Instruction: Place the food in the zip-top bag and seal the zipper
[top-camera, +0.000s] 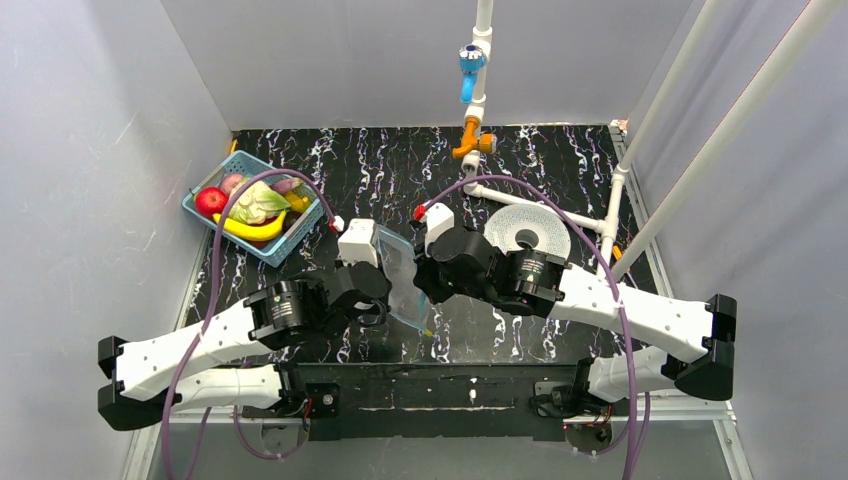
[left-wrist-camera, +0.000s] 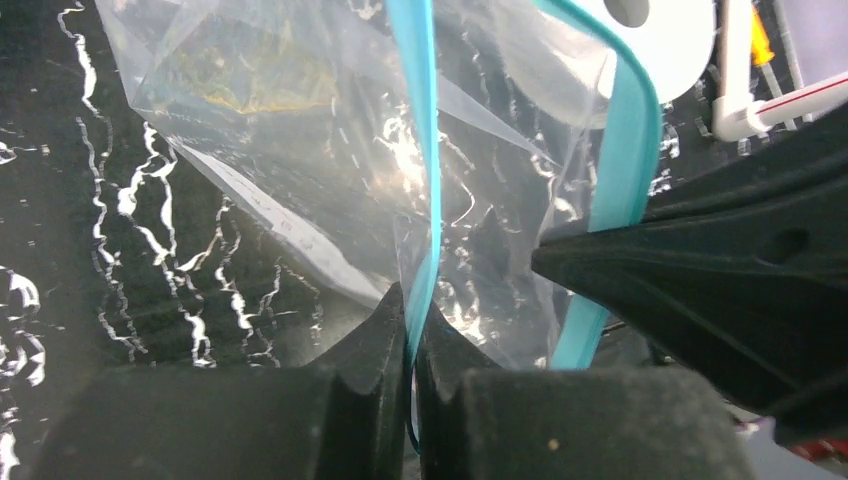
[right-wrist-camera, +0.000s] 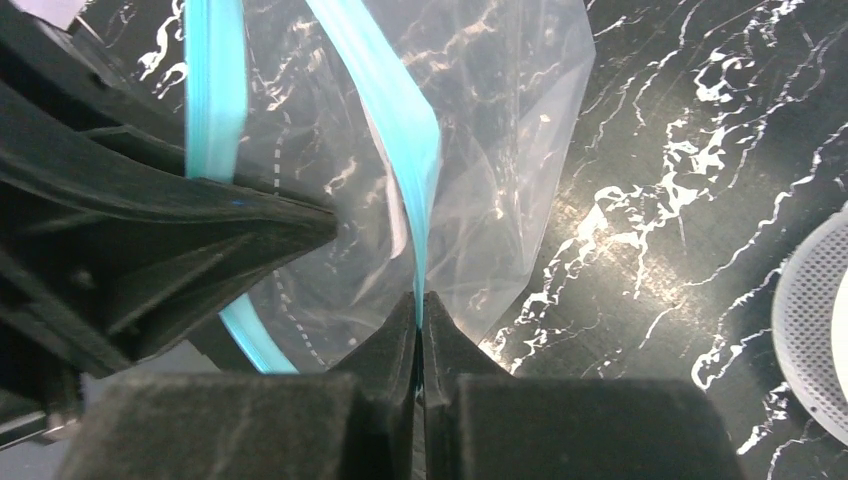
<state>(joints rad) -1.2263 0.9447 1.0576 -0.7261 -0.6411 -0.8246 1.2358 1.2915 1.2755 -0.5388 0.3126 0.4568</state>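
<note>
Left jaws: the left gripper (left-wrist-camera: 412, 322) is closed to a hairline on one teal lip of the zipper (left-wrist-camera: 424, 150), which runs straight out from between the pads.
Right jaws: the right gripper (right-wrist-camera: 420, 305) is pressed together on the opposite lip, so each arm pinches one side of the mouth.
Zip-top bag (top-camera: 403, 275): held between the two sets of jaws with its mouth parted and its clear body reaching out beyond the fingertips. No food is clearly inside it.
Food (top-camera: 250, 212): lying in the blue basket (top-camera: 292, 247), well apart from both jaws, on the far outer side of the left arm.
Risk, slip: the lip is thin and slick, so a stronger outward pull would likely draw it out of the pads.
Risk, collapse: fetching fruit means one grip must let go, and the limp mouth may then fold shut.
Risk, sealing: closing now would probably seal an empty bag.
</note>
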